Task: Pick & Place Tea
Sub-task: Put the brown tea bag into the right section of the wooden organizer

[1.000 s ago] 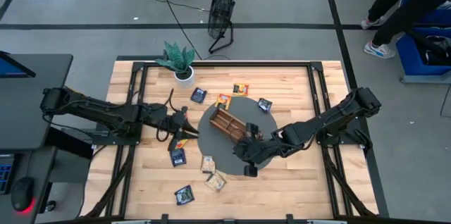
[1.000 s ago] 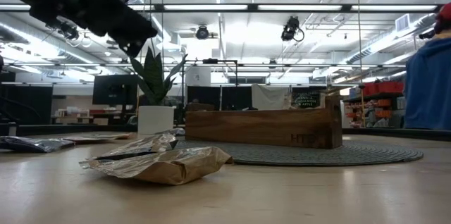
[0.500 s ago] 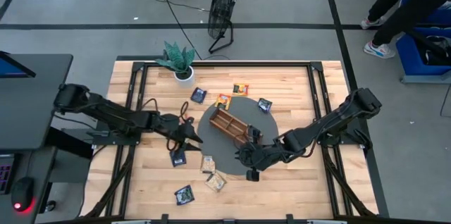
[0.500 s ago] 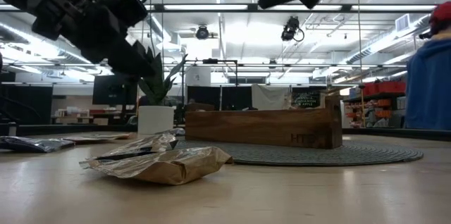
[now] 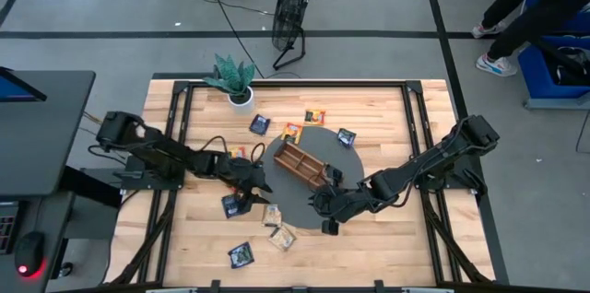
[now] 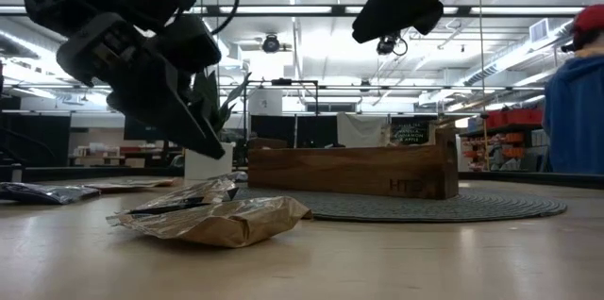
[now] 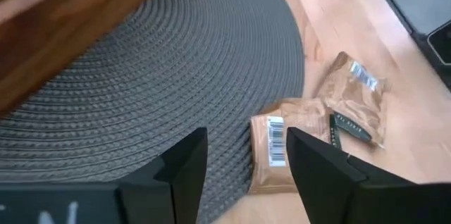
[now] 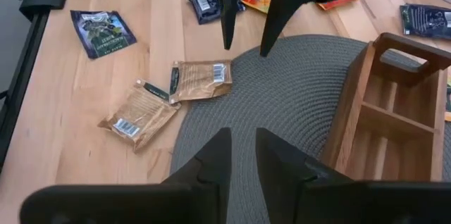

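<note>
Left gripper (image 5: 261,189): held over the round mat's (image 5: 297,192) left edge, just above a beige sachet (image 7: 275,152); fingers spread apart, nothing gripped. Right gripper (image 8: 239,155): held over the mat's near part, fingers narrowly parted, empty. Tea sachets: scattered around the mat and the wooden tray (image 5: 300,161); two beige ones (image 8: 169,94) lie near-left.

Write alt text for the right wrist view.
The left gripper, fingers open and empty, hangs above a beige tea sachet at the edge of a round grey woven mat. A second beige sachet lies beside it; a wooden divided tray sits on the mat.
</note>
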You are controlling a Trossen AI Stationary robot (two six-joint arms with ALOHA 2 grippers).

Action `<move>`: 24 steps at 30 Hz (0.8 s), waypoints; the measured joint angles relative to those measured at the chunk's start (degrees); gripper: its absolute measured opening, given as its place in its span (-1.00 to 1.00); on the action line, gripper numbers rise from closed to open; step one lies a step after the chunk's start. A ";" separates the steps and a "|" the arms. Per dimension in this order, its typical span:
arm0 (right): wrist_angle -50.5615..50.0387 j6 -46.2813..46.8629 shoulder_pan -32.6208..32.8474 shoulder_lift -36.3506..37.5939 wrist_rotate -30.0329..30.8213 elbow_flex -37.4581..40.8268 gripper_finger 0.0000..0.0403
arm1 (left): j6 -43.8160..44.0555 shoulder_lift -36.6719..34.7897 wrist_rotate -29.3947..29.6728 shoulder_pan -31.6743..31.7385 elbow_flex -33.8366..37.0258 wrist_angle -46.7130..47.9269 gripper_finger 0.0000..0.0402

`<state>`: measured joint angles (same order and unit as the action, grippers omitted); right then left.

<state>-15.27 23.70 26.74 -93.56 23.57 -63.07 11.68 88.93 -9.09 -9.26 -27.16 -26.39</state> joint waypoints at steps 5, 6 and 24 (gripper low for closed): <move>0.11 -0.15 0.11 0.00 0.00 0.01 -0.63 | 1.16 3.93 -0.21 -0.36 -1.73 0.04 -0.02; 0.09 -0.15 0.11 0.00 0.00 0.02 -0.63 | 1.21 4.97 -0.18 -0.63 -2.26 0.02 -0.02; -0.15 -0.17 0.11 0.00 0.00 0.02 -0.63 | 0.57 8.34 -1.03 -3.72 -5.42 1.83 -0.16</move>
<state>-15.43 23.53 26.85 -93.56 23.57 -63.05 12.25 97.27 -10.12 -12.97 -32.58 -24.56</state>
